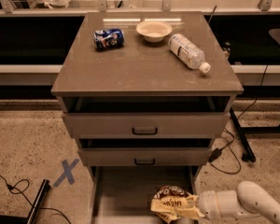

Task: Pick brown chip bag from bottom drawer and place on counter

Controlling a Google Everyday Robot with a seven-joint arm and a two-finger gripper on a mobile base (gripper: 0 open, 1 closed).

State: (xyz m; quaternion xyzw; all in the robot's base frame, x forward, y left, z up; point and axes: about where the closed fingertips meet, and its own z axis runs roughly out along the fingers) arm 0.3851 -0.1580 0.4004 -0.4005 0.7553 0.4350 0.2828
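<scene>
The brown chip bag hangs tilted above the front right of the bottom drawer, its cream lower part crumpled toward the right. My gripper reaches in from the lower right on a white arm and is shut on the bag's cream end, well above the drawer floor. The fingertips are mostly hidden by the bag. The counter is the cabinet top above the two upper drawers.
On the counter stand a crushed blue can, a cream bowl and a lying water bottle. Both upper drawers are partly pulled out over the bottom one. A blue tape X and cables mark the floor at left.
</scene>
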